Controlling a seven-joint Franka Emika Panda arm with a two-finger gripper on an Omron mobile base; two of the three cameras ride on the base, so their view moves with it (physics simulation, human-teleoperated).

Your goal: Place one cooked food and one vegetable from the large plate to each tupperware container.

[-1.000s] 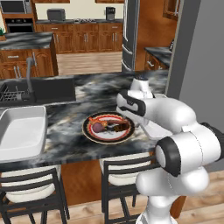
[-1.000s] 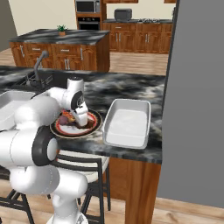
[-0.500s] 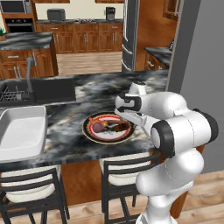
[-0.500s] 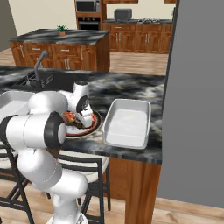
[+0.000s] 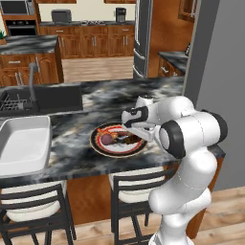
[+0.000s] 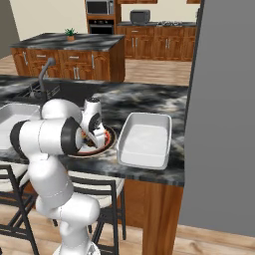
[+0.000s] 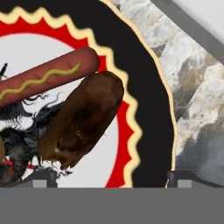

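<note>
Dropping lower over the plate (image 5: 118, 139), the gripper (image 7: 109, 177) now sits close above the food, where a second ago it hung higher and further back over the counter (image 5: 72, 119). Its jaws are spread wide and hold nothing. In the hand view the two tips straddle the plate's right side: one stands near the white centre, the other over the dark rim. Between them lies a brown cooked piece (image 7: 81, 124), with a hot dog (image 7: 48, 76) striped in mustard just beyond it, the two touching or nearly so. The arm's elbow has also swung forward, which hides more of the plate in the right base view.

The plate rests on the counter between the two tubs: the left tub (image 5: 21, 146) sits well apart by the sink, the right tub (image 6: 144, 139) just beside the plate. Both tubs look empty, so no food has been transferred yet. The descent suggests the first pick is at hand, most likely the brown piece; the close hot dog could get nudged when the jaws close.
</note>
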